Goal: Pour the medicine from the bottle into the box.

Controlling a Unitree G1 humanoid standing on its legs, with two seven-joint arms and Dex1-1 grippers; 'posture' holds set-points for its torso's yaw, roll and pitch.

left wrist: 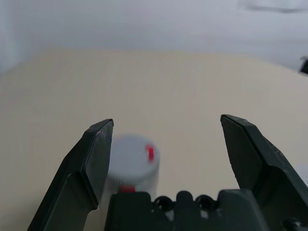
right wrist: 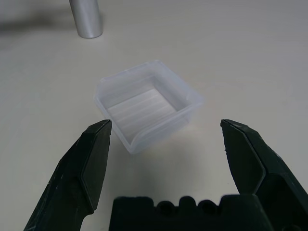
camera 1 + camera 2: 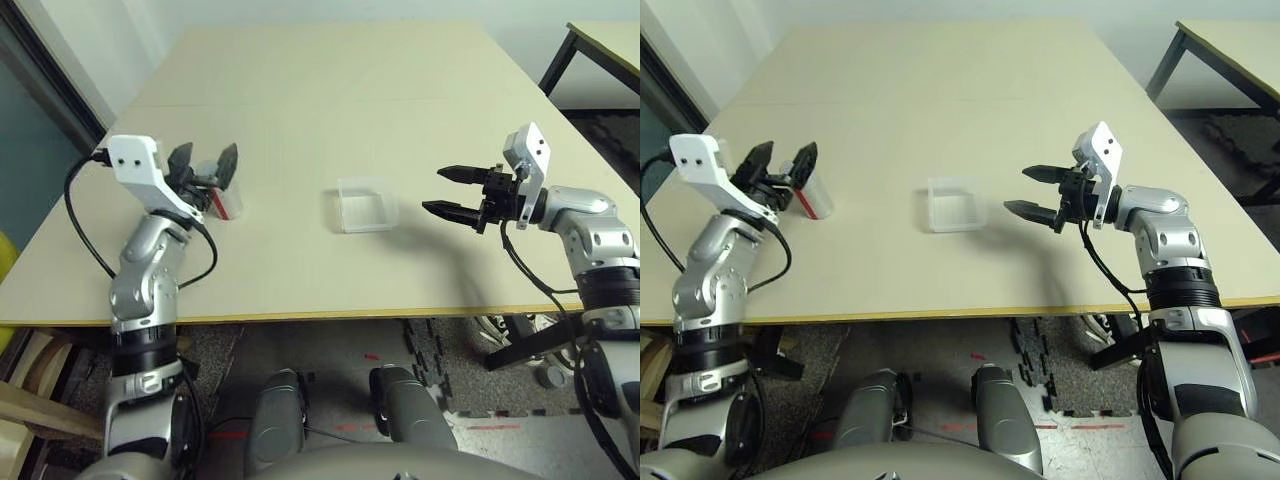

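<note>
The bottle (image 3: 228,203), small and silvery-white with a red stripe, stands upright at the table's left side. My left gripper (image 3: 207,155) hovers open just above and on the near side of it. In the left wrist view the bottle (image 1: 132,168) sits low between the fingers, close to one fingertip (image 1: 98,144), with no contact visible. The box (image 3: 365,204), shallow clear plastic, rests at the table's middle and looks empty in the right wrist view (image 2: 147,103). My right gripper (image 3: 433,190) is open, a short way to the right of the box, pointing at it. The medicine is hidden.
The beige table (image 3: 300,100) stretches far back with wide bare surface. Its front edge (image 3: 300,315) runs just below both arms. A second table (image 3: 600,45) stands at the back right. A black cable (image 3: 80,215) loops off my left wrist.
</note>
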